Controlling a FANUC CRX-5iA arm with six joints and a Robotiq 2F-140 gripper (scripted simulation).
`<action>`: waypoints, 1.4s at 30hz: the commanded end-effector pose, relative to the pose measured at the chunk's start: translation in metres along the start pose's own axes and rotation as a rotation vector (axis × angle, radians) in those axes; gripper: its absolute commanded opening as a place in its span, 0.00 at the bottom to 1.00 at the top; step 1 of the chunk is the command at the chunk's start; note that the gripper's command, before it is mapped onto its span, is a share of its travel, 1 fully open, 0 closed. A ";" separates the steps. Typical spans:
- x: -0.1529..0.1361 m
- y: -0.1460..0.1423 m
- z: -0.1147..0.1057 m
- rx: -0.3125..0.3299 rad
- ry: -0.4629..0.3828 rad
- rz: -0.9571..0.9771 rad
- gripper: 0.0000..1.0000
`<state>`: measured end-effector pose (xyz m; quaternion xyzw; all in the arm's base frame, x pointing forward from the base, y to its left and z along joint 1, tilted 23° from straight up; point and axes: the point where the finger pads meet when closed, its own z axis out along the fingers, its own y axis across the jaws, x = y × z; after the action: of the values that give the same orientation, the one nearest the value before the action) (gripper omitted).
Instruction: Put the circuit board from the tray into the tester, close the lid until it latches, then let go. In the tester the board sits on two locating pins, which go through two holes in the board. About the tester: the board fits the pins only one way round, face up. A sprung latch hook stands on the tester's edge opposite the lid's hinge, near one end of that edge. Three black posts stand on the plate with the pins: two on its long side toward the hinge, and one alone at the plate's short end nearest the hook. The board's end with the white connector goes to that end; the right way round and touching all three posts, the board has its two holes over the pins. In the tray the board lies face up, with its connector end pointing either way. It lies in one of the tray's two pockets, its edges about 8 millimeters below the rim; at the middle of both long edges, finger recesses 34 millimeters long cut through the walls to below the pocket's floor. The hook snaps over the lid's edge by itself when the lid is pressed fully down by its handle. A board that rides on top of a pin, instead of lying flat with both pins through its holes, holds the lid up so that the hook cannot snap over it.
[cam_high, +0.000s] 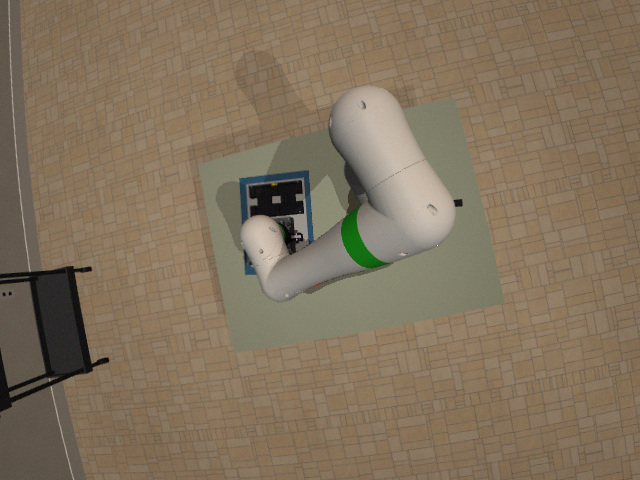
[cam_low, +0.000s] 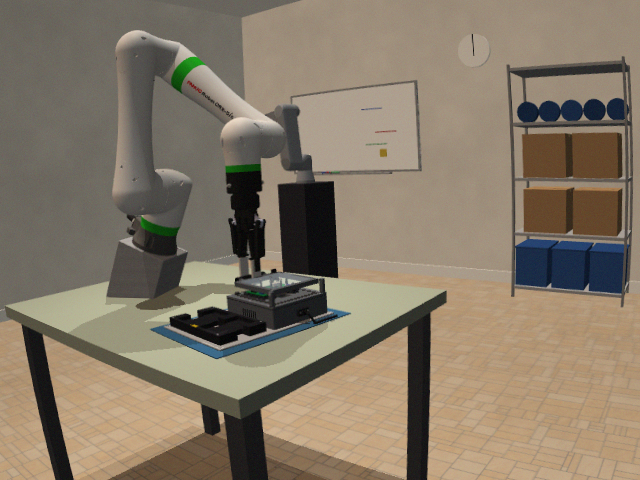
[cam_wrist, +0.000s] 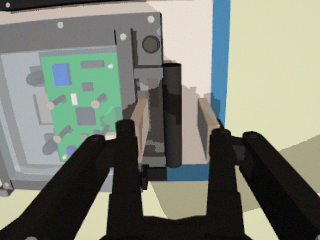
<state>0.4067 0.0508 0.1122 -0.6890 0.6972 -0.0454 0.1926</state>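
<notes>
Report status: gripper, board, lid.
Gripper open, straddling lid handle, holding nothing. Board in tester under lid. Nothing in the way.

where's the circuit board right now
In the wrist view the green circuit board lies inside the tester under its clear lid, left of the black lid handle and the end effector.

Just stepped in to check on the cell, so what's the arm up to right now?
The white arm's black two-finger gripper hangs over the grey tester, its fingers parted either side of the dark bar handle of the clear lid and gripping nothing. The green circuit board lies inside under the lowered lid. The black tray beside it shows no board. Whether the latch has caught cannot be seen.
</notes>
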 end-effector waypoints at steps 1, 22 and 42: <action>0.000 0.000 -0.001 0.001 0.000 0.000 0.30; 0.000 0.000 -0.028 0.001 0.000 0.000 0.30; 0.000 0.000 -0.081 0.001 0.000 0.000 0.30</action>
<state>0.3824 0.0358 0.1805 -0.6890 0.6972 -0.0456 0.1927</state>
